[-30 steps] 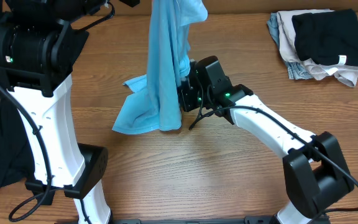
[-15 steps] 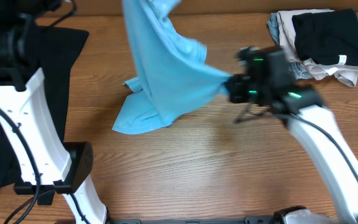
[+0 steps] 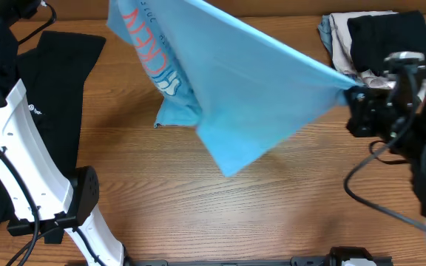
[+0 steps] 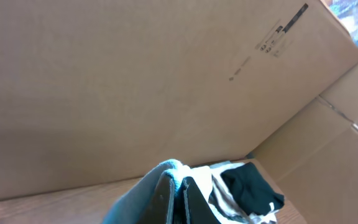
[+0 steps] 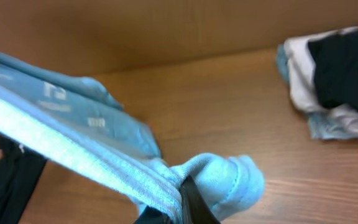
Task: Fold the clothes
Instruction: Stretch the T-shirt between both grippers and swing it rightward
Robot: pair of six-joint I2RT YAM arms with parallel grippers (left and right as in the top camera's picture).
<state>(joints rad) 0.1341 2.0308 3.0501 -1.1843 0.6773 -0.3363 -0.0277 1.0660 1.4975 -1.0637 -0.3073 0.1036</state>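
Two grippers hold light blue T-shirt (image 3: 257, 96) spread taut in air left of clothes pile (image 3: 383, 44), left gripper (image 4: 178, 186) jaws clamped on one edge, right gripper (image 3: 353, 96) jaws pinching opposite edge, just beside pile

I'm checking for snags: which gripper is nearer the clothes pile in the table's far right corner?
Right. The right gripper grips the T-shirt just in front of the pile, beside its edge; the left gripper grips its other end, well away on the opposite side.

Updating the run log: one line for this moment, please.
left tool: shut on T-shirt; right tool: shut on T-shirt; T-shirt: stretched between them; fold: not started
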